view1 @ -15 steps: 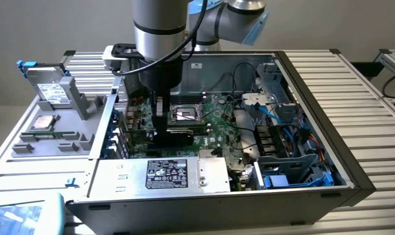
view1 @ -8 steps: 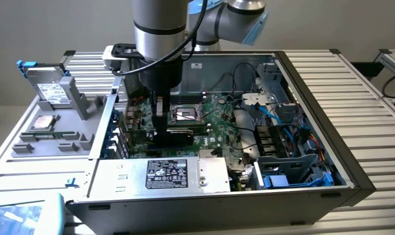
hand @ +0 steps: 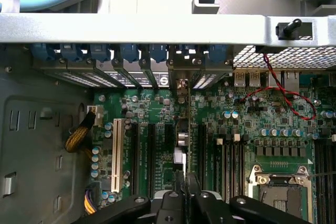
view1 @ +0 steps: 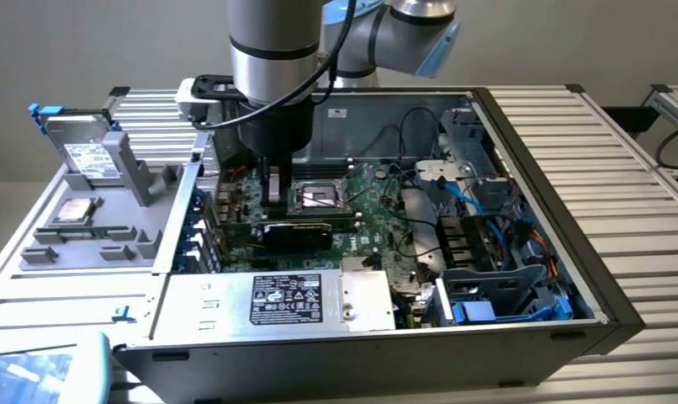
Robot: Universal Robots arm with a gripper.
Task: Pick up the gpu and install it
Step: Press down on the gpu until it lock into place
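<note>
— Where is the gpu (view1: 306, 229)?
— Standing on edge in the computer case (view1: 541, 337), just near the gripper (hand: 185, 181).
— Holding it?
— No, the fingers (hand: 179, 182) are only near its thin edge.

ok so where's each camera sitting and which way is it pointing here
Exterior view: off the arm, raised in front of the open computer case, looking down into it; the arm comes down over the motherboard.
Wrist view: on the wrist, looking down the gripper at the motherboard and rear slot brackets; its fingers are near the gpu, seen edge-on and standing in a slot.
Shared: the gpu, the motherboard and the CPU socket.
</note>
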